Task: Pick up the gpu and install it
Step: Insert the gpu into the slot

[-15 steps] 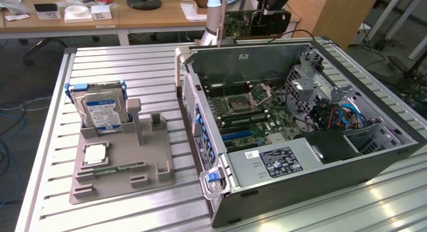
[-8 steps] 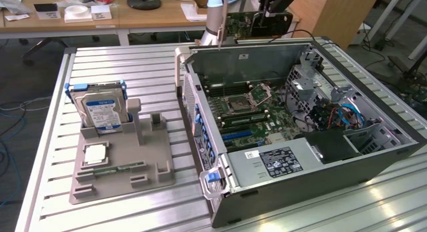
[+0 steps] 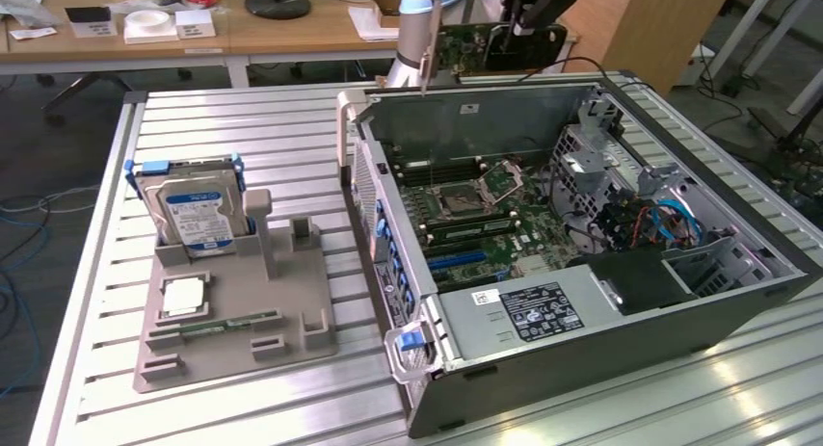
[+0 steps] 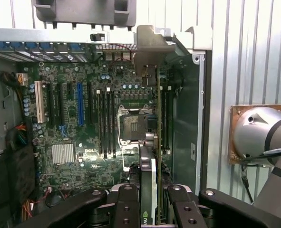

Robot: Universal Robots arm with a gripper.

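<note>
The gpu [image 3: 469, 49] hangs in the air above the far wall of the open computer case [image 3: 515, 109], its green board upright and its silvery bracket toward the exterior view's left. My gripper [image 3: 525, 27] is shut on it from above. In the wrist view the gpu [image 4: 158, 118] appears edge-on, its bracket at the far end, clamped between the two black fingers [image 4: 126, 204] of the gripper [image 4: 152, 202]. Far below it lies the motherboard [image 4: 83, 123] with a blue slot [image 4: 80, 102] and black slots. The card is well above the board and touches nothing.
The case lies on its side on a ribbed metal table [image 3: 257, 128]. A grey holder [image 3: 238, 301] to the exterior view's left carries a hard drive [image 3: 193, 215], a CPU and a RAM stick. Cables and a drive cage [image 3: 643, 215] fill the case's right side. The arm's base [image 4: 259, 135] stands beside the case.
</note>
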